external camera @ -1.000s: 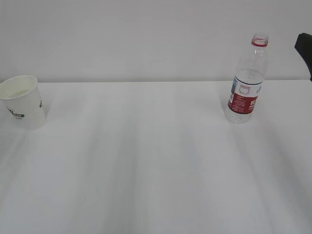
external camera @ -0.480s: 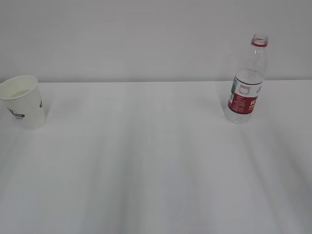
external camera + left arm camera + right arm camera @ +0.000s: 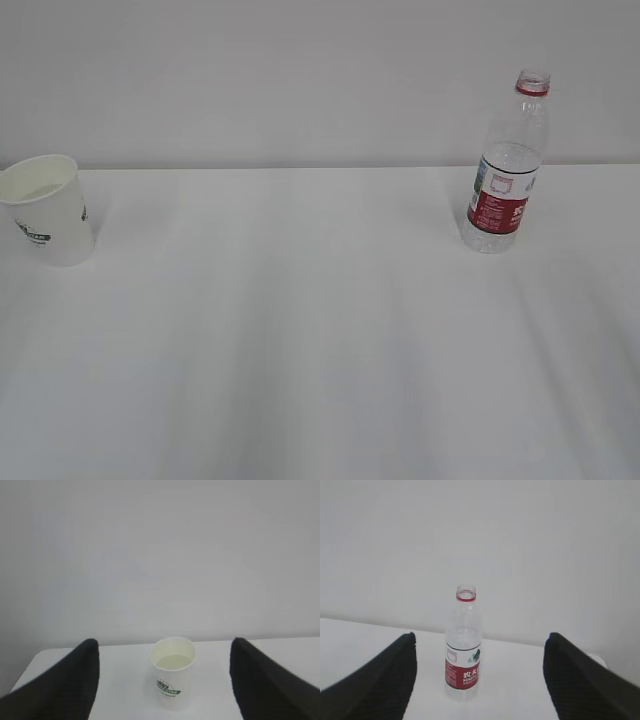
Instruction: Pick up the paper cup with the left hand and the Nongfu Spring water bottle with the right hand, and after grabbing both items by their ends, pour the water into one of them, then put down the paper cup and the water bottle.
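Paper cup (image 3: 46,208) stood upright at the table's (image 3: 300,330) far left and the Nongfu Spring water bottle (image 3: 507,165) upright at far right, well apart, neither arm visible. From the left wrist, the left hand (image 3: 162,680) gaped wide, empty, the cup beyond holding what looked like water (image 3: 173,661). From the right wrist, the right hand (image 3: 477,677) likewise gaped empty before the uncapped bottle.

Worktop (image 3: 320,340): white, smooth and matte, spanning the full width of the exterior view from the near edge to the far wall. Faint grey bands of shading run across it from near to far. In the left wrist view its left corner shows, rounded, against a darker background.

Wall (image 3: 280,80): plain pale grey, unmarked, standing directly behind the worktop. The join between the two reads as a straight horizontal line. The same wall fills the upper part of both wrist views.
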Tool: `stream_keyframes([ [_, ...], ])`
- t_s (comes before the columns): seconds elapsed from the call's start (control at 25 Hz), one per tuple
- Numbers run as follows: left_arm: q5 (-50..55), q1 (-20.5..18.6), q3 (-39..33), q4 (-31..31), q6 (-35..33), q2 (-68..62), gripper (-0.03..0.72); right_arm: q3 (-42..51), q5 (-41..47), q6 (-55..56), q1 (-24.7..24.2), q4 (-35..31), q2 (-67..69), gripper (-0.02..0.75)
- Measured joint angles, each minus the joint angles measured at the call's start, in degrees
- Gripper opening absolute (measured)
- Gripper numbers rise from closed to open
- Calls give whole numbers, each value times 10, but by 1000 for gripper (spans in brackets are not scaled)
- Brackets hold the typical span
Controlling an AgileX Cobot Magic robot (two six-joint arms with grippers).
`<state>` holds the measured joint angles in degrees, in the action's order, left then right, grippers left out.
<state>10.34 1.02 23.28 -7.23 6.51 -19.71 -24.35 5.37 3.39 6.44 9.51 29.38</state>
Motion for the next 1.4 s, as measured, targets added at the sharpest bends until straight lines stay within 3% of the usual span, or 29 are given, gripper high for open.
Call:
stream_keyframes([
  [0.48,170,0,2,1,-10,73,590,2,204,2,0,-39,-130,593],
  [0.96,299,0,10,88,-80,91,583,-31,449,-24,0,-59,-226,593],
  [1.4,398,0,55,101,-98,92,580,-57,592,-27,0,-62,-236,593],
])
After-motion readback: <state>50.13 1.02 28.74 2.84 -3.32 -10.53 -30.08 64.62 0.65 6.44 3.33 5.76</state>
